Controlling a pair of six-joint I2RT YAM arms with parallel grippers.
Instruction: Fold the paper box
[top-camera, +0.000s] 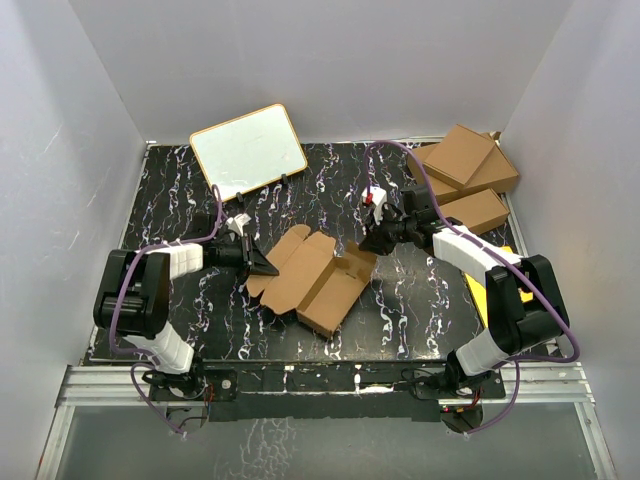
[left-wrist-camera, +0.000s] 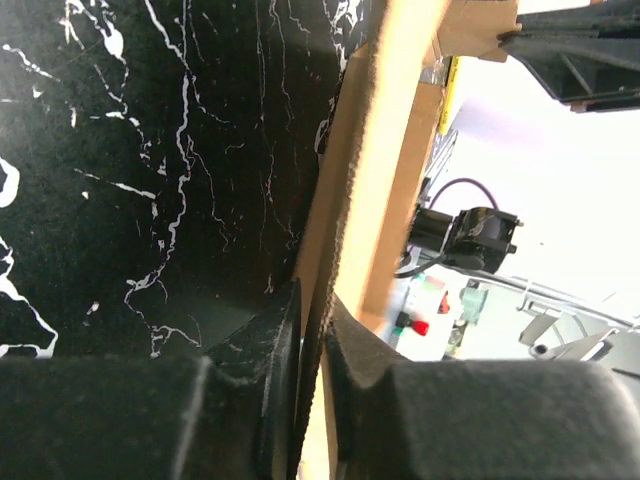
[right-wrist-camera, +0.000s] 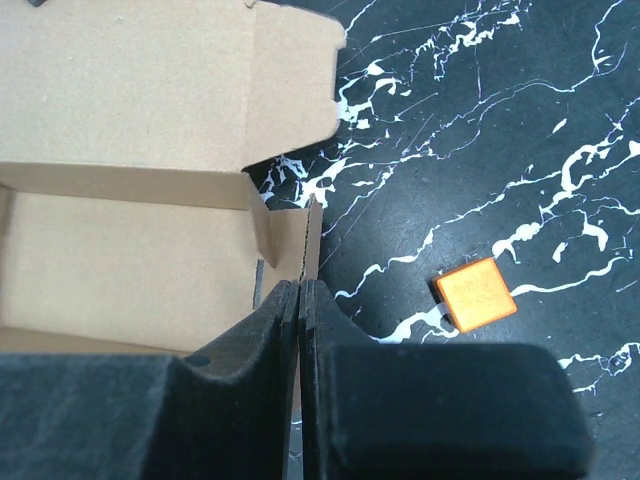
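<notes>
The paper box (top-camera: 310, 275) lies half-formed in the middle of the black marbled table, brown cardboard with its flaps spread. My left gripper (top-camera: 262, 265) is at the box's left side. In the left wrist view its fingers (left-wrist-camera: 355, 350) are pinched on the edge of a raised cardboard panel (left-wrist-camera: 385, 150). My right gripper (top-camera: 372, 240) is at the box's right end. In the right wrist view the right gripper (right-wrist-camera: 300, 295) is shut on the thin upright side flap (right-wrist-camera: 300, 245), with the box's open inside (right-wrist-camera: 120, 270) to the left.
A whiteboard (top-camera: 248, 150) leans at the back left. Larger brown cartons (top-camera: 465, 170) are stacked at the back right, and a yellow sheet (top-camera: 497, 290) lies under the right arm. A small orange square (right-wrist-camera: 476, 293) rests on the table right of the right gripper.
</notes>
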